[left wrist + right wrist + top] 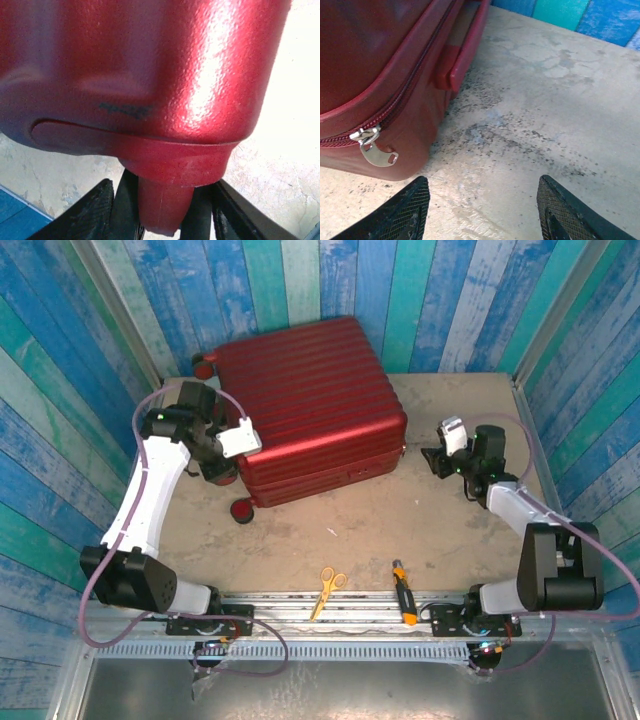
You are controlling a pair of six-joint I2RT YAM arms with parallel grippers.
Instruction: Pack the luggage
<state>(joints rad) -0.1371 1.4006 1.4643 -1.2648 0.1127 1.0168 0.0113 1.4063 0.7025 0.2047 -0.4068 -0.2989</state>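
luggage (310, 410) shut, flat on table's (430, 530) back-middle | hard slick shell, looks heavy, so grab a wheel or handle | left gripper (162, 212) straddles corner wheel (165, 197), grip unclear | right gripper (482, 210) spread, empty, table's right

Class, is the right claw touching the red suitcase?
Apart. In the top view, a strip of bare table lies between the right claw and the suitcase.
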